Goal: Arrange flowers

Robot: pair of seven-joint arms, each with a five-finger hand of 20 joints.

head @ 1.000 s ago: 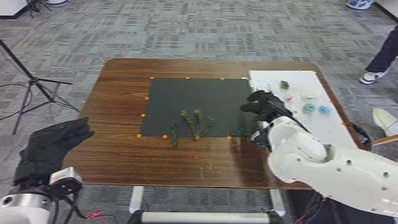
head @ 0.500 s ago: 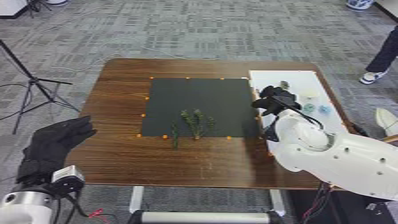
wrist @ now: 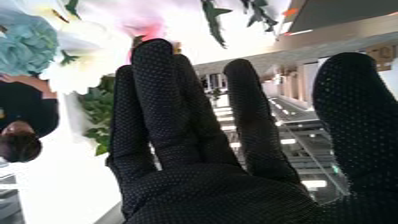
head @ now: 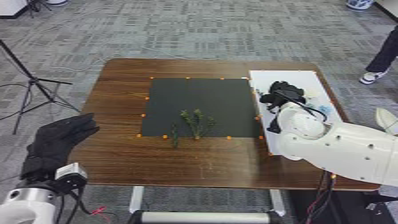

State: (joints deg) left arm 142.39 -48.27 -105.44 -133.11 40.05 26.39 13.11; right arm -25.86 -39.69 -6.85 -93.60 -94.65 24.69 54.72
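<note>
In the head view my right hand (head: 282, 95) is over the white sheet on the table's right, among the flowers. Its fingers in the right wrist view are straight, and this hand (wrist: 209, 187) holds nothing. Close past the fingertips are a pink flower (wrist: 142, 25), a white flower (wrist: 82, 65) and a light blue flower (wrist: 25, 47). A blue flower (head: 326, 108) lies beside the hand on the sheet. Green sprigs (head: 197, 122) lie on the dark square's front part. My left hand (head: 60, 137) is at the table's left edge, fingers extended.
The dark square (head: 191, 97) with orange markers covers the table's middle. Right of it lies the white sheet (head: 289, 76). Brown wood (head: 204, 165) borders both. A tripod (head: 34, 80) stands on the floor at the left, and a white leaf-like object (head: 386, 120) is off the table's right side.
My right hand has moved rightward from the dark square's right edge onto the white sheet and now covers some flowers there. My left hand has shifted only slightly.
</note>
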